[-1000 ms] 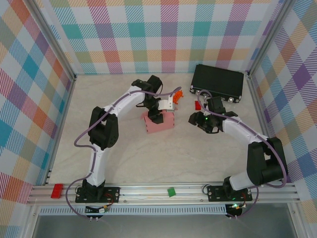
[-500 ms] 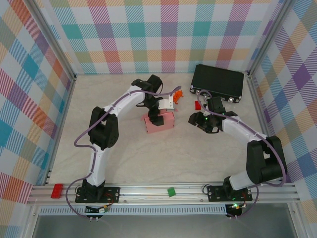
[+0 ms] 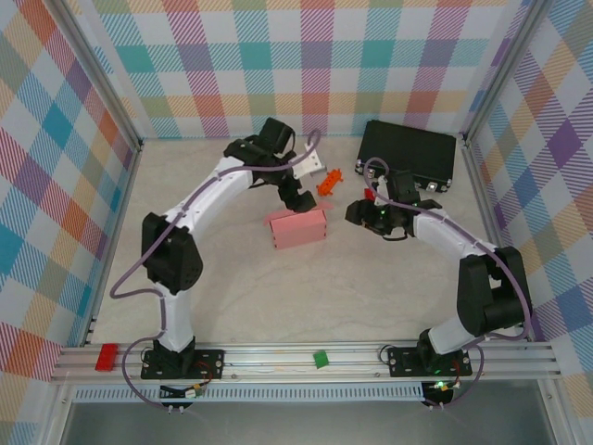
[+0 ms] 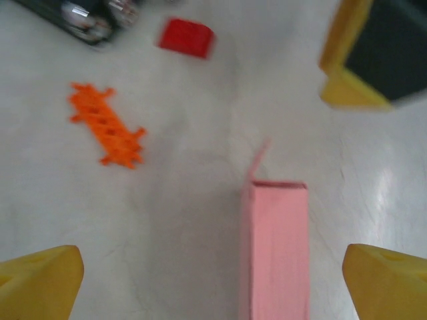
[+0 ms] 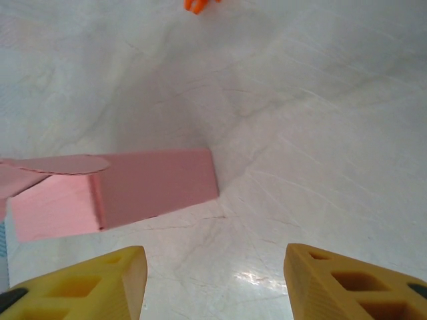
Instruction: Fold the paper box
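The paper box (image 3: 297, 227) is a closed-up light-pink rectangular box lying on the table, with a small flap (image 4: 259, 157) standing up at one end. My left gripper (image 3: 296, 198) hovers just behind it, open. In the left wrist view the paper box (image 4: 277, 257) lies on the table below and between the yellow fingertips (image 4: 47, 283), nearer the right one, untouched by my left gripper (image 4: 210, 263). My right gripper (image 3: 358, 215) stands open to the box's right. In the right wrist view my right gripper (image 5: 213, 270) has bare table between its fingers, and the paper box (image 5: 143, 187) lies ahead on the left.
An orange toy (image 3: 328, 180) and a small red block (image 3: 370, 196) lie behind the box. A black case (image 3: 408, 153) sits at the back right. Checked walls close in the table on three sides. A red block (image 3: 107, 357) and a green piece (image 3: 321, 359) rest on the front rail.
My left gripper has opened, let go of the box and pulled up and back. The box now lies free on the table. My right gripper has edged slightly toward the back.
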